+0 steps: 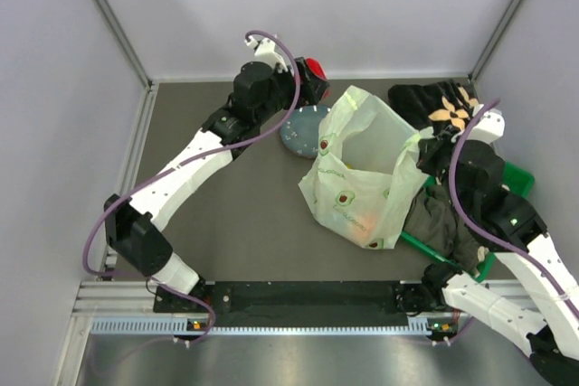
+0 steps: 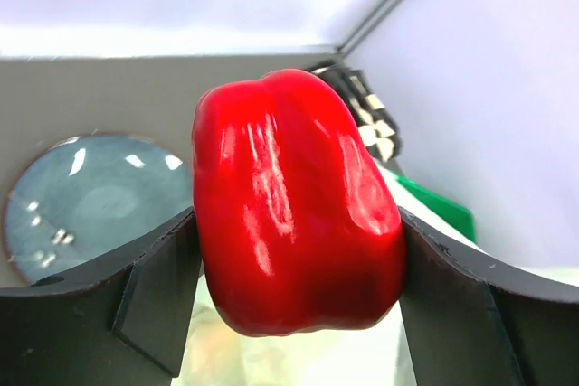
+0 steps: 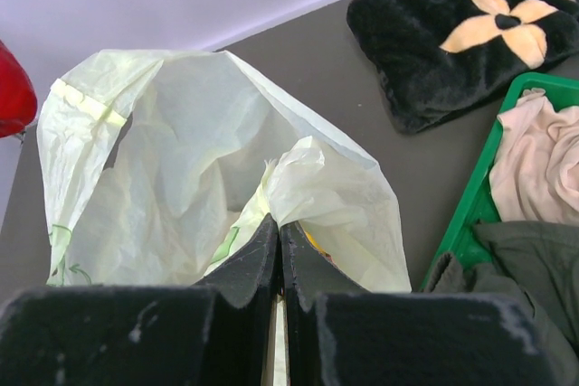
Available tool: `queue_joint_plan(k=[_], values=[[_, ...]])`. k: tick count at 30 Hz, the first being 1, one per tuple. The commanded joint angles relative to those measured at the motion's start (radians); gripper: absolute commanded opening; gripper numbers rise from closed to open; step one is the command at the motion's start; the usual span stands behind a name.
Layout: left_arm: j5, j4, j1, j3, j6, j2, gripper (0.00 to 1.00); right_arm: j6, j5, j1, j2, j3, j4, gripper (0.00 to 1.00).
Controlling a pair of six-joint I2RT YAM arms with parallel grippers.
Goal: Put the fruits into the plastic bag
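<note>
Your left gripper [image 2: 303, 300] has its two fingers clamped on the sides of the red fruit [image 2: 294, 201]. It's a solid grip, with the fruit sitting upright between the pads and most of it sticking up above them. Your right gripper [image 3: 279, 264] has its fingers pressed together on a fold of the plastic bag [image 3: 181, 160], pinching the near-right part of the rim and holding it up.

The red fruit is up in the air at the far side of the table, over by the far edge of the grey plate [image 2: 90, 201] and left of the bag's mouth. The bag sits centre-right. Its opening gapes toward the far left, and a bit of yellow shows inside, right by the pinch.

So I'd say you're mid-carry. To do it well:
- Leave the right pinch alone. If that arm drops, I reckon the mouth folds shut.
- Bring the fruit right and slightly nearer until it's properly over the open hollow, not over the rim.
- Go in high so you clear the far-left lip, which looks floppy and easy to drag.
- Let go low inside the bag, well away from the green basket [image 3: 470, 214] and the dark clothes [image 3: 452, 33] on the right.
</note>
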Motion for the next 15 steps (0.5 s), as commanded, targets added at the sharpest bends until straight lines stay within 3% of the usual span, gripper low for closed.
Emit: queue_joint_plan(k=[1,9,15], values=[[-0.008,0.14,-0.047,0.01,0.082,-0.07,0.36,-0.022,0.001,-0.009,-0.014,0.001,0.06,0.0],[0.259,0.192,-0.169,0.108,0.162,-0.028,0.38,-0.02,-0.002,-0.007,-0.026,-0.013,0.06,0.0],[0.428,0.119,-0.212,0.197,0.13,0.117,0.39,-0.017,-0.009,-0.009,-0.034,-0.018,0.057,0.0]])
